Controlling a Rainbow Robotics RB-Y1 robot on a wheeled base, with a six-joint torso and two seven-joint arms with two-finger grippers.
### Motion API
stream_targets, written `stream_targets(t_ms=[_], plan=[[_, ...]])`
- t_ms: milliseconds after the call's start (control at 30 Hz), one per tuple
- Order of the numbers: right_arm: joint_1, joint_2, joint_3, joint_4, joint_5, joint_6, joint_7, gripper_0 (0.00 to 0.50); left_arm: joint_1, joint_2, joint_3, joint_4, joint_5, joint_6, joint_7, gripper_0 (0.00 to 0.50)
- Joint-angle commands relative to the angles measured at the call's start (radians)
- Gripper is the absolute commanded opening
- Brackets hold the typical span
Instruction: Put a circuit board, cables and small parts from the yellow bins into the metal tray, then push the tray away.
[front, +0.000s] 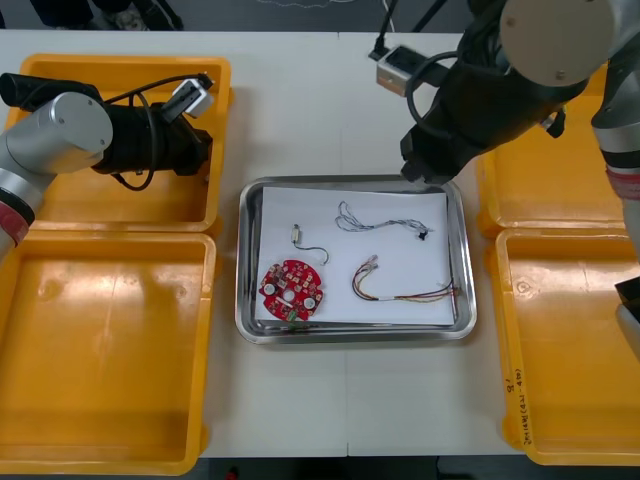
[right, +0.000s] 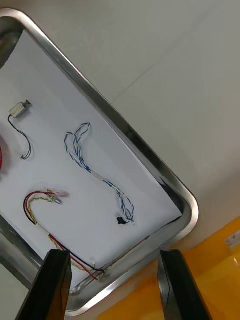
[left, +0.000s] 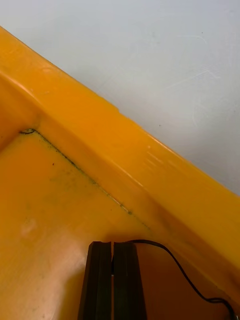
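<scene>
The near yellow bins (front: 100, 350) looked bare on the light surface (front: 290, 100). Between them the metal tray (front: 455, 330), white inside, already carried most of its load, spread out flat and apart. It held a round red circuit board (front: 292, 285), a small metal part (front: 297, 236) on a thin black lead, a red and yellow cable (front: 410, 298) and, farther in, a twisted blue and white cable (front: 385, 222).

Beyond the tray, the right hand (front: 425, 170) hung over its far right corner with its fingers wide apart and nothing between them, on the move. Across the surface the left hand (front: 203, 152) reached low into the far left bin (front: 60, 205), close to the wall nearest the tray. Its fingers (left: 102, 280) were pressed together, seemingly pinching a thin black cable (left: 170, 265) that trailed out along the bin floor, probably the next piece bound for the tray.
</scene>
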Motion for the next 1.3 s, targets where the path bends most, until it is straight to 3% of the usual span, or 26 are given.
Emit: stream_targets(t_ms=[33, 133, 367, 600, 867, 1300], plan=[[-0.008, -0.096, -0.061, -0.034, -0.059, 0.004, -0.106, 0.5, -0.05, -0.004, -0.013, -0.001, 0.019, -0.006, -0.072, 0.0], [0.018, -0.158, -0.088, -0.038, -0.105, 0.004, -0.199, 0.5, -0.05, 0.015, -0.013, -0.001, 0.035, 0.014, -0.072, 0.0], [0.079, -0.234, -0.177, -0.054, -0.172, 0.004, -0.317, 0.5, -0.05, 0.061, -0.008, -0.001, 0.056, 0.028, -0.072, 0.0], [0.158, -0.303, -0.25, -0.093, -0.175, 0.004, -0.392, 0.5, -0.034, 0.118, 0.027, -0.001, 0.056, 0.029, -0.072, 0.0], [0.253, -0.346, -0.345, -0.094, -0.172, 0.004, -0.391, 0.5, 0.008, 0.17, 0.098, 0.001, 0.055, 0.037, -0.072, 0.0], [0.46, -0.414, -0.482, -0.099, -0.16, 0.004, -0.363, 0.5, 0.114, 0.285, 0.227, -0.001, 0.071, 0.147, -0.072, 0.0]])
